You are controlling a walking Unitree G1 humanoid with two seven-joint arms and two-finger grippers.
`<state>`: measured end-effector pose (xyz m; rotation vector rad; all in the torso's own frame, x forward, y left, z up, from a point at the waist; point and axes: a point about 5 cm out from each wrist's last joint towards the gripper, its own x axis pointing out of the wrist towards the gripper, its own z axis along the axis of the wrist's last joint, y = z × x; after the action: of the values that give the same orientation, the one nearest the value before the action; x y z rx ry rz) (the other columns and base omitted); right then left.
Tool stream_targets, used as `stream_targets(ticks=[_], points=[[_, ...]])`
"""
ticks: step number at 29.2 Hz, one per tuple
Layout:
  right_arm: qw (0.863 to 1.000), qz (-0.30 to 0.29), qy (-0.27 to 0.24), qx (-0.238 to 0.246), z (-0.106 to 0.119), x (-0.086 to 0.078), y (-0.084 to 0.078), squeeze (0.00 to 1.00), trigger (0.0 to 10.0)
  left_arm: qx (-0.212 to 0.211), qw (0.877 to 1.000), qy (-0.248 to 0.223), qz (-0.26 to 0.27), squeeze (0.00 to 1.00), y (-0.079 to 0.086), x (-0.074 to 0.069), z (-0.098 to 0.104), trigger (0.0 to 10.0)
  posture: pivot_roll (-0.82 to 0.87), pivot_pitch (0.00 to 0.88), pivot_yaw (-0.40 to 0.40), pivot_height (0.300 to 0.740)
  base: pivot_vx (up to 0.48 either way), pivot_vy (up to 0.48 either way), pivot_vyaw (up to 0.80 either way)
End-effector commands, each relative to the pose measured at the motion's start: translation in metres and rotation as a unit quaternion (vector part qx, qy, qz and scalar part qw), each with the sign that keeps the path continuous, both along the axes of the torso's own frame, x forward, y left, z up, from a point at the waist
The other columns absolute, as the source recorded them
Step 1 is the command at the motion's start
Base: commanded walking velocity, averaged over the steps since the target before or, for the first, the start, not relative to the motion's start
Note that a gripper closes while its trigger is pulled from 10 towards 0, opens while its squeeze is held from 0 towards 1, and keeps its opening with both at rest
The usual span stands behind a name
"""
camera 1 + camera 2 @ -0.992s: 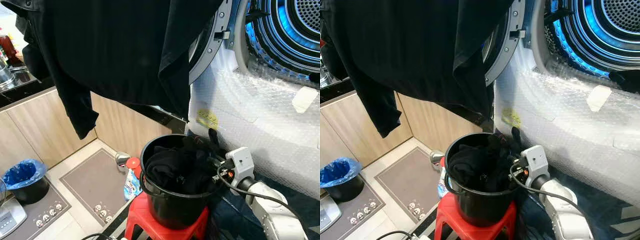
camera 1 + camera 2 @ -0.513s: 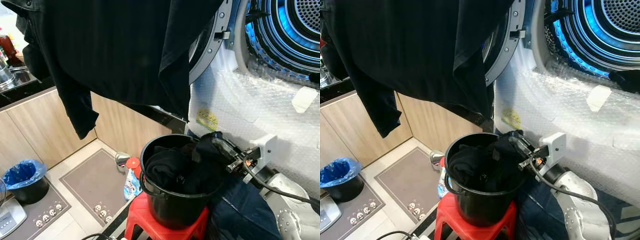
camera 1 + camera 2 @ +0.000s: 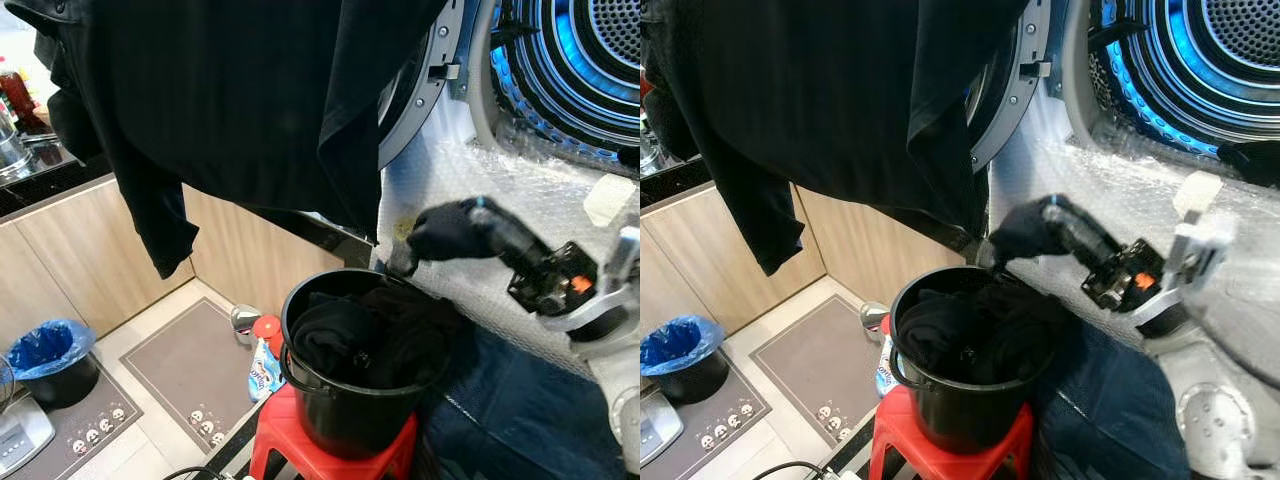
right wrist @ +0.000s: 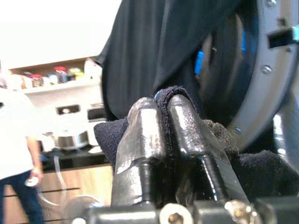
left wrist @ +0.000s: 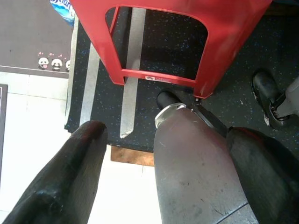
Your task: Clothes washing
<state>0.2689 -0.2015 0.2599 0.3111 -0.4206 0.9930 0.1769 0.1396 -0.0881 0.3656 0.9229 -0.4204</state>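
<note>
Right hand point(image 3: 440, 232) motion-blurred, wrapped in cloth point(image 4: 187, 135).

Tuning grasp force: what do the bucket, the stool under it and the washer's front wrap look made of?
Bucket: looks like glossy black plastic, judging by the smooth rim with soft highlights. Stool: red moulded plastic, uniform colour, rounded edges. Wrap on the washer front: clear bubble wrap, its dimpled cells catching light. Cloth in the right gripper: dark, soft, matte fabric, exact kind unclear.

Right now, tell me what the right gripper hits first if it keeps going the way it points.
Probably the black garment draped over the washer door; the right gripper, shut on a dark cloth, points toward it. Depth is unclear.
</note>
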Motion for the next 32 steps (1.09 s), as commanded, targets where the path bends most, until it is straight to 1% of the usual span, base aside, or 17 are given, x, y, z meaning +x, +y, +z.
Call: stream_targets(ticks=[1,3,5,8,9,15,19,20,21,22,23,24,25,27,28,30,32], points=[[0.999,0.014,-0.034,0.012,0.020,-0.003,-0.006,0.00,10.0,0.006,1.000,0.030,-0.007,0.00,0.001,-0.016,-0.007,10.0,-0.12,0.000,0.049,0.740,0.000,0.000,0.00],[0.998,0.029,-0.047,0.027,0.036,0.000,-0.013,0.00,10.0,0.004,1.000,0.031,-0.003,0.00,0.001,-0.016,-0.008,10.0,-0.11,0.000,0.045,0.740,0.000,0.000,0.00],[0.998,0.034,-0.049,0.028,0.039,0.001,-0.015,0.00,10.0,0.004,1.000,0.031,-0.003,0.00,0.001,-0.017,-0.008,10.0,-0.11,0.000,0.045,0.740,0.000,0.000,0.00],[0.997,0.036,-0.065,0.027,0.055,0.007,-0.021,0.00,10.0,0.004,1.000,0.030,-0.004,0.00,0.000,-0.017,-0.008,10.0,-0.11,0.000,0.045,0.740,0.000,0.000,0.00],[0.996,0.034,-0.076,0.029,0.066,0.011,-0.024,0.00,10.0,0.004,0.999,0.031,-0.006,0.00,0.000,-0.018,-0.008,10.0,-0.11,0.004,0.044,0.740,0.000,0.000,0.00],[0.997,0.020,-0.076,0.015,0.083,0.025,-0.032,0.00,10.0,0.000,0.999,0.034,0.004,0.00,0.000,-0.019,-0.009,10.0,-0.10,0.023,0.036,0.740,0.000,0.000,0.00],[0.998,-0.024,-0.056,0.006,0.092,0.043,-0.041,0.00,10.0,-0.002,0.999,0.035,0.008,0.00,0.000,-0.020,-0.009,10.0,-0.09,0.028,0.033,0.740,0.000,0.000,0.00],[0.997,-0.076,-0.029,0.005,0.096,0.057,-0.049,0.00,10.0,-0.003,0.999,0.035,0.010,0.00,0.000,-0.021,-0.009,10.0,-0.09,0.033,0.029,0.740,0.000,0.000,0.00],[0.997,-0.076,-0.029,0.005,0.096,0.057,-0.049,0.00,10.0,-0.003,0.999,0.035,0.010,0.00,0.000,-0.021,-0.009,10.0,-0.09,0.033,0.029,0.740,0.000,0.000,0.00],[0.992,-0.124,-0.013,0.003,0.101,0.068,-0.054,0.00,10.0,-0.005,0.999,0.036,0.012,0.00,0.000,-0.021,-0.009,10.0,-0.09,0.036,0.025,0.740,0.000,0.000,0.00],[0.992,-0.124,-0.013,0.003,0.101,0.068,-0.054,0.00,10.0,-0.005,0.999,0.036,0.012,0.00,0.000,-0.021,-0.009,10.0,-0.09,0.036,0.025,0.740,0.000,0.000,0.00],[0.984,-0.180,0.000,-0.002,0.105,0.078,-0.061,0.00,10.0,-0.007,0.999,0.037,0.014,0.00,-0.001,-0.022,-0.010,10.0,-0.09,0.037,0.024,0.740,0.000,0.000,0.00],[0.977,-0.212,0.010,0.001,0.108,0.084,-0.066,0.00,10.0,-0.007,0.999,0.037,0.016,0.00,-0.001,-0.022,-0.010,10.0,-0.08,0.037,0.022,0.740,0.000,0.000,0.00],[0.965,-0.260,0.024,0.009,0.112,0.090,-0.074,0.00,10.0,-0.008,0.999,0.037,0.017,0.00,-0.001,-0.022,-0.010,10.0,-0.08,0.039,0.023,0.740,0.000,0.000,0.00],[0.965,-0.260,0.024,0.009,0.112,0.090,-0.074,0.00,10.0,-0.008,0.999,0.037,0.017,0.00,-0.001,-0.022,-0.010,10.0,-0.08,0.039,0.023,0.740,0.000,0.000,0.00],[0.948,-0.316,0.038,0.026,0.119,0.095,-0.084,0.00,10.0,-0.009,0.999,0.037,0.018,0.00,-0.001,-0.022,-0.010,10.0,-0.08,0.040,0.021,0.740,0.000,0.000,0.00],[0.924,-0.376,0.062,0.043,0.125,0.099,-0.095,0.00,10.0,-0.009,0.999,0.037,0.020,0.00,-0.001,-0.022,-0.010,10.0,-0.08,0.042,0.022,0.740,0.000,0.000,0.00]])
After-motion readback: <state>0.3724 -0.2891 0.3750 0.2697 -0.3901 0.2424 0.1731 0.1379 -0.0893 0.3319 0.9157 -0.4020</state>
